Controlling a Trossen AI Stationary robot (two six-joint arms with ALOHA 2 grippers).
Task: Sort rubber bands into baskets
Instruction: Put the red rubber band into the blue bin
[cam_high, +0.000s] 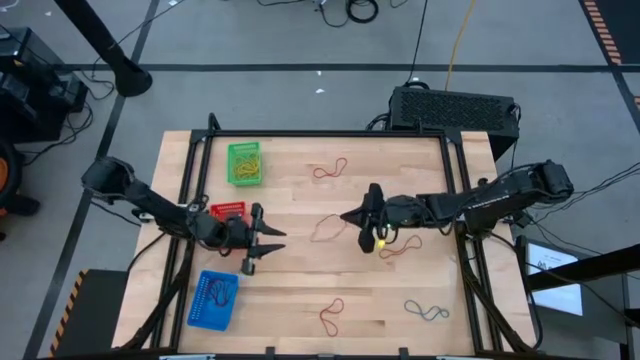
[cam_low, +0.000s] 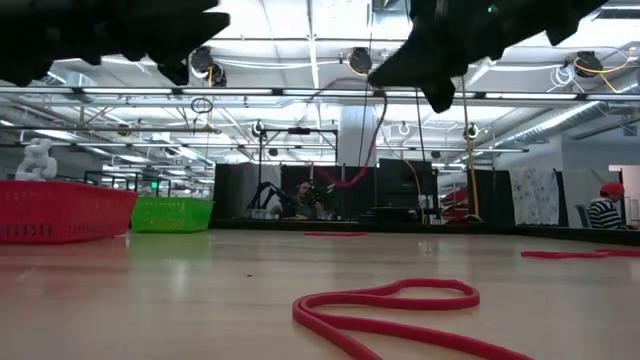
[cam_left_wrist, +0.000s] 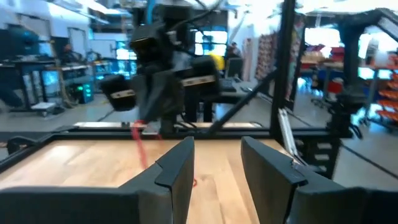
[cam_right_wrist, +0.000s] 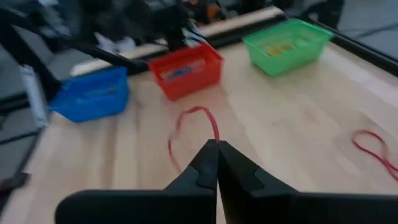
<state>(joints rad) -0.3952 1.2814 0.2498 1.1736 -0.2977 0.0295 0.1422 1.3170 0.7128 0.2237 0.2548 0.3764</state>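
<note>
The right pincer (cam_right_wrist: 217, 163) is pressing its fingers together on a red rubber band (cam_right_wrist: 193, 134), which is dangling from the tips above the surface (cam_high: 300, 300). The red basket (cam_right_wrist: 185, 70) is lying to the left of that band, between the blue basket (cam_right_wrist: 93, 94) and the green basket (cam_right_wrist: 287, 43). The left pincer (cam_high: 262, 240), half spread, is waiting just beside the red basket.
</note>
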